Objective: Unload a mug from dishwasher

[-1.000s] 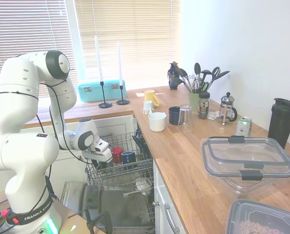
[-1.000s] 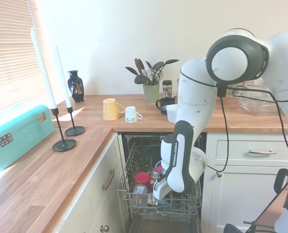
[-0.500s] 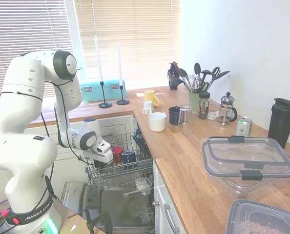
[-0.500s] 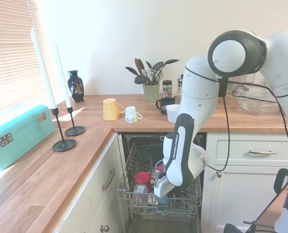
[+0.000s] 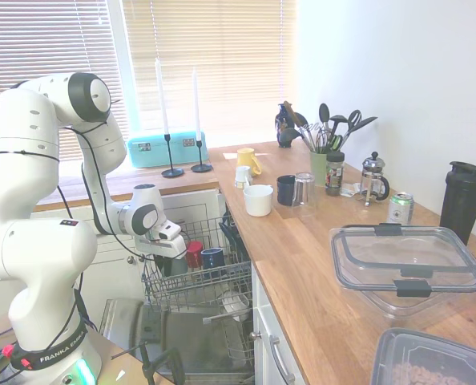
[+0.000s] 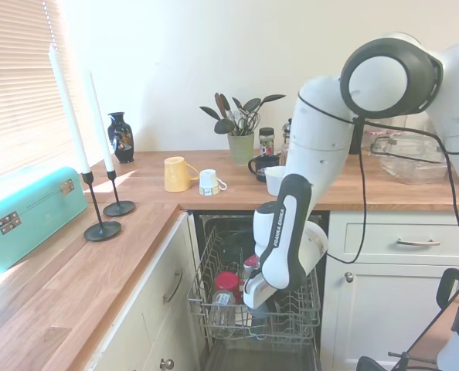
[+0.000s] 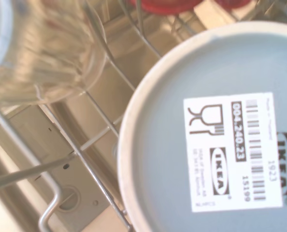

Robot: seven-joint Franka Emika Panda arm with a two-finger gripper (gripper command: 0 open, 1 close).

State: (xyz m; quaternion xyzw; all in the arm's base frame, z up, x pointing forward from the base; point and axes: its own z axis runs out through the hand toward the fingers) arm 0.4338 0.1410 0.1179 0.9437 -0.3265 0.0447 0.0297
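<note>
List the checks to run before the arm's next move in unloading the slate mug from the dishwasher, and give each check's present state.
1. Dishwasher door down, rack pulled out: ok.
2. Gripper down at the rack over the slate mug: ok; the mug's upturned base with its IKEA label fills the wrist view.
3. Firm hold on the mug: cannot tell; both exterior views hide it.
4. Neighbours clear of the lift path: cannot tell; a drinking glass and the red mug stand close.
5. Bare worktop to set it on: ok.
</note>
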